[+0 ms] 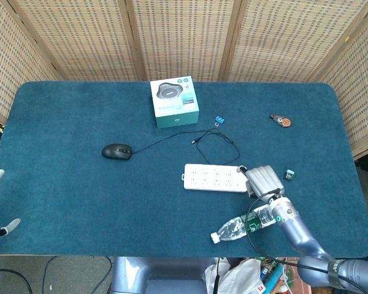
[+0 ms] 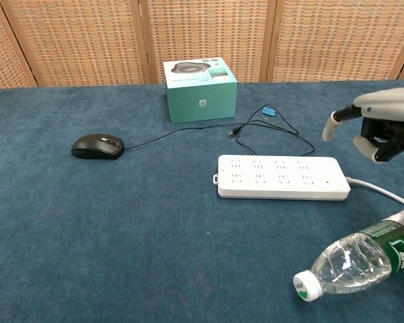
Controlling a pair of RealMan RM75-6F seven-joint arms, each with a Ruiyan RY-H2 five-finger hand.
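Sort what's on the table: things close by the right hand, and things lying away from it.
By the right hand, which hovers holding nothing:
- white power strip, just below it
- power strip's cable
- water bottle, on its side
- small dark object

Lying apart:
- black mouse
- teal box
- blue clip
- orange-and-black item
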